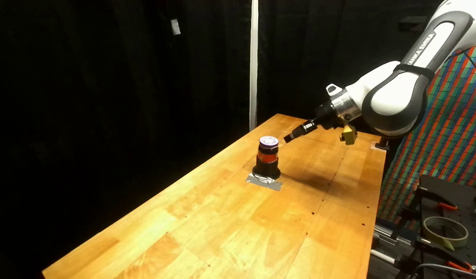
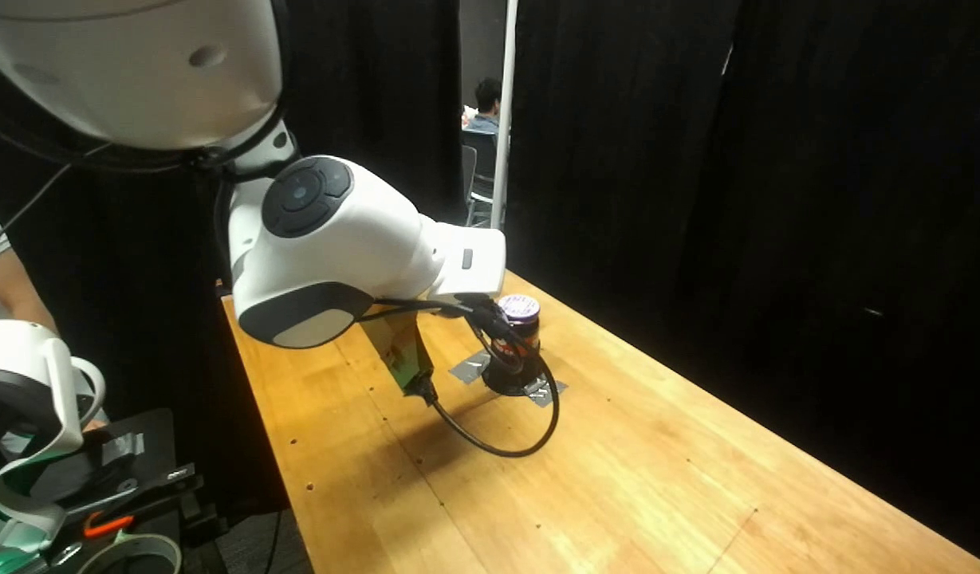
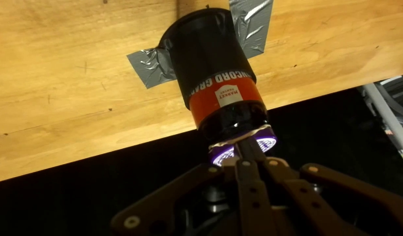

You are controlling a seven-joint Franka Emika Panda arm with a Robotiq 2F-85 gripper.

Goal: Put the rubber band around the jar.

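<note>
"So, what's largest?"
"Black curtain (image 1: 125, 100), wooden bench (image 1: 230, 224), white robot arm (image 1: 391, 101) above it."
"Its gripper (image 3: 247, 143)?"
"Jaws pressed together."
"The jar (image 3: 226, 93)?"
"Upright in a black holder (image 3: 206, 49), slightly nearer the bench's curtain-side edge."
"Smallest?"
"A pale rubber band (image 3: 223, 143), pinched in those jaws, crossing the purple lid's (image 1: 268, 142) lower rim."

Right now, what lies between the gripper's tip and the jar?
The rubber band, seen in the wrist view; in an exterior view its thin, pale strands bridge the gap from the gripper to the jar.
</note>
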